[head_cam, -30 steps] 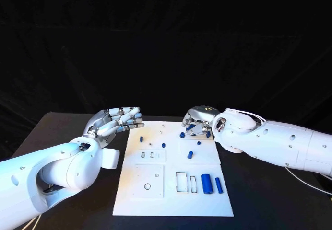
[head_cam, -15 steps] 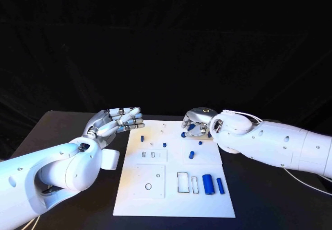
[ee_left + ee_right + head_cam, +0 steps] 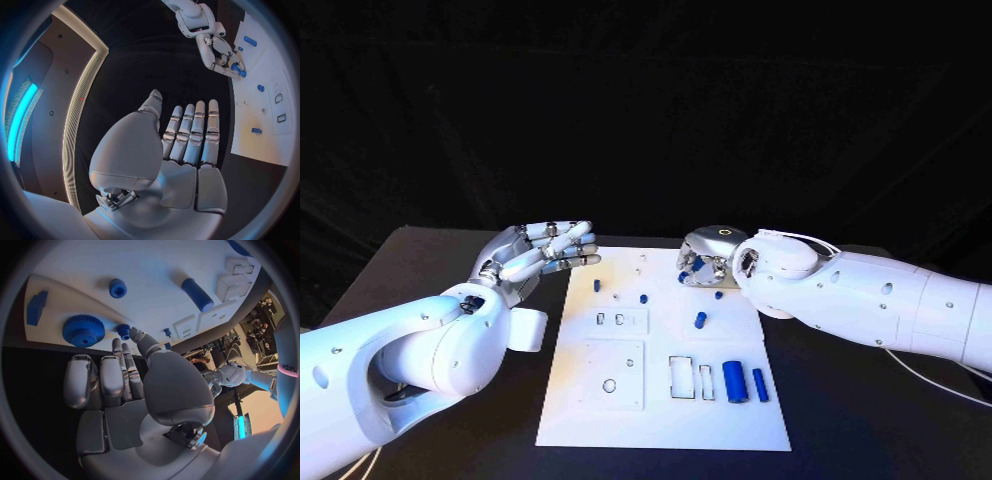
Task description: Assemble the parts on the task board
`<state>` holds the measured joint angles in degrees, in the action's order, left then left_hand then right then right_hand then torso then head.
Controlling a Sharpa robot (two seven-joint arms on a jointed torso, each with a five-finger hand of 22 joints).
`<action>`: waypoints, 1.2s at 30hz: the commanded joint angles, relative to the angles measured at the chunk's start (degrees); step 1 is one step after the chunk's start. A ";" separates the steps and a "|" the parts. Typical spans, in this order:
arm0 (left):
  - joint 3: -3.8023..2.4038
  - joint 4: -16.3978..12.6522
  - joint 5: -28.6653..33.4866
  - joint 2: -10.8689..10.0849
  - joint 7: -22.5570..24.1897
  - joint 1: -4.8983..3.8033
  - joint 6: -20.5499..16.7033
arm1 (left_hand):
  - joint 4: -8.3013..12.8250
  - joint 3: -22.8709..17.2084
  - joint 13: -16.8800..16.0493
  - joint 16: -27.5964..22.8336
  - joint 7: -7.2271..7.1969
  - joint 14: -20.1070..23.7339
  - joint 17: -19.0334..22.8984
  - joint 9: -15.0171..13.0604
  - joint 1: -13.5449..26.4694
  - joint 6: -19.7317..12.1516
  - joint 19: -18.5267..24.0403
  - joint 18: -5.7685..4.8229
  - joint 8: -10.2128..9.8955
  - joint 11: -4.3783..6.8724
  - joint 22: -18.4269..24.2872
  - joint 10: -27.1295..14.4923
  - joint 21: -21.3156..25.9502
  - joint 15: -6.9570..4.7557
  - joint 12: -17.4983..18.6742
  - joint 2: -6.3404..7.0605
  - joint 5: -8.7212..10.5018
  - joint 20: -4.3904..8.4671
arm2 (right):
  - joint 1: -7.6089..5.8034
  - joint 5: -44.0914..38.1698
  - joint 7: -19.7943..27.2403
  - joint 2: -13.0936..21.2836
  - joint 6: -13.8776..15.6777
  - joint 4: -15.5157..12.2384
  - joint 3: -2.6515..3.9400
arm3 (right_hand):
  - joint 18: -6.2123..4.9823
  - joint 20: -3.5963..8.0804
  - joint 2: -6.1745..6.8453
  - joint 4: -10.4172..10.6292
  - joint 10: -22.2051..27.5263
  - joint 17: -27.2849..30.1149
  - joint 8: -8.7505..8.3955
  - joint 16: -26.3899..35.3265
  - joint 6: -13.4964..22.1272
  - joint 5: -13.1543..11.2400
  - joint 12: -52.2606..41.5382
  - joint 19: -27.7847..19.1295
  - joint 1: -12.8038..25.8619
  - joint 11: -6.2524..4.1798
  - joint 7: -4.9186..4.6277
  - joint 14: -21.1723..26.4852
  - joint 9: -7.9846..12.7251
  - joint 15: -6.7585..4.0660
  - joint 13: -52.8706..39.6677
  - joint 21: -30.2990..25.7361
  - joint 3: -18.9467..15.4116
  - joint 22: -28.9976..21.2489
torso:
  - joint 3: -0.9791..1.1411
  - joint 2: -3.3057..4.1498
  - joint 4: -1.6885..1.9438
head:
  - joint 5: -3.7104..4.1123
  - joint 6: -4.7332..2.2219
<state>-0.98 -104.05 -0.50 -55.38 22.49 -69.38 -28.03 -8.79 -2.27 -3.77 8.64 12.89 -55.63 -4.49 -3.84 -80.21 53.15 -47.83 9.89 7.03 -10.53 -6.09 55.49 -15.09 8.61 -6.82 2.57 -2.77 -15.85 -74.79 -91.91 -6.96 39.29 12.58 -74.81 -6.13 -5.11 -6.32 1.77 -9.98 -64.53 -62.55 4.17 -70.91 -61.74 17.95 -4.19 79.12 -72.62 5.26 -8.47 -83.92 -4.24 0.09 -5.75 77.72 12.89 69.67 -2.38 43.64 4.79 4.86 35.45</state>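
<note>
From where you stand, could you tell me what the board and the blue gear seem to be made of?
Board: probably matte white plastic; flat, even, no glare, with cut-out recesses. Gear: likely moulded or printed blue plastic; uniform colour, dull sheen, fine teeth round its rim. Neither can be confirmed by look alone.

left arm [image 3: 401, 350]: glossy white rounded shell, small dark screw dots along it, a white boxy block at the wrist
right arm [image 3: 877, 305]: same glossy white shell, dark screw dots, bulbous wrist housing
cables: thin white cable looping over the right wrist housing; another trailing along the table below the right arm; a pale cable by the left arm at the bottom corner
left hand [image 3: 538, 255]: silver metallic segments, pale smooth pads on the inner faces, dark gaps between segments
right hand [image 3: 708, 258]: silver, rounded back plate bearing a small yellow ring mark
left hand, wrist view [image 3: 181, 150]: smooth grey-white palm plates, ribbed metal bands between finger segments
right hand, wrist view [image 3: 125, 390]: same grey-white plates, domed thumb base
</note>
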 commanded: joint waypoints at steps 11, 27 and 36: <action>-0.07 -0.22 -0.30 -0.01 -0.01 -0.21 1.26 | -0.03 0.32 0.06 -0.43 0.18 0.21 0.11 0.06 0.11 0.04 -0.43 0.68 -0.43 -0.17 -0.04 -0.22 -0.40 0.29 0.33 -0.06 -0.15 -0.17 | 0.21 -0.32 0.04 -0.47 -2.14 0.75 -0.01 | 1.55 0.07 0.00 0.69 -2.07 -2.18 0.03 -2.46 -1.32 0.14 -0.21 1.46 0.11 -0.36 0.12 -2.08 -0.23 0.05 0.01 2.33 2.53 3.36 | -0.11 0.18 0.15 | 0.06 0.10; -0.08 -0.40 -0.30 -0.17 -0.33 -0.39 1.37 | 0.09 0.36 0.07 -0.59 0.30 0.23 0.13 0.08 0.02 -0.10 -0.45 0.65 -0.62 -0.27 -0.01 -0.40 -0.41 0.36 0.54 -0.17 -0.15 -0.16 | 0.44 -0.19 0.21 -1.13 -2.69 1.92 -0.03 | 1.72 0.21 -0.22 0.75 -3.08 -2.74 0.17 -3.39 -2.22 -1.08 -0.09 1.70 -0.87 -0.61 0.30 -1.92 -0.42 -0.12 0.14 3.18 5.54 4.72 | -0.20 0.36 0.35 | 0.15 0.17; -0.08 -0.32 -0.30 -0.18 -0.47 -0.45 1.48 | 0.18 0.35 0.07 -0.67 0.35 0.23 0.14 0.09 -0.08 -0.17 -0.44 0.64 -0.74 -0.32 0.02 -0.50 -0.40 0.39 0.66 -0.28 -0.16 -0.16 | 0.54 0.49 0.66 -1.05 0.56 1.84 -0.03 | 1.97 0.26 -0.09 0.50 -3.67 -2.87 0.33 -3.71 -2.81 -0.86 -0.10 2.32 -1.55 -0.63 0.23 -1.85 -0.57 -0.18 0.17 4.04 7.25 6.14 | -0.30 0.35 0.35 | 0.18 0.08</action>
<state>-1.00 -104.24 -0.52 -55.62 21.89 -69.73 -27.72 -8.63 -2.11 -3.76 8.15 12.89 -55.42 -4.43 -3.85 -80.21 53.15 -48.03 9.84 6.48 -10.74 -6.08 55.28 -15.31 8.80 -6.32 2.56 -2.77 -16.06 -74.49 -91.64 -6.71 38.16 11.90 -72.90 -6.01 -3.69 -6.10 1.95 -9.42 -67.81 -65.36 4.17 -74.34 -64.23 16.98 -4.06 81.18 -73.51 4.81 -8.25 -83.92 -4.75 0.09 -5.48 81.55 19.95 74.95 -2.65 43.99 5.13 5.00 35.62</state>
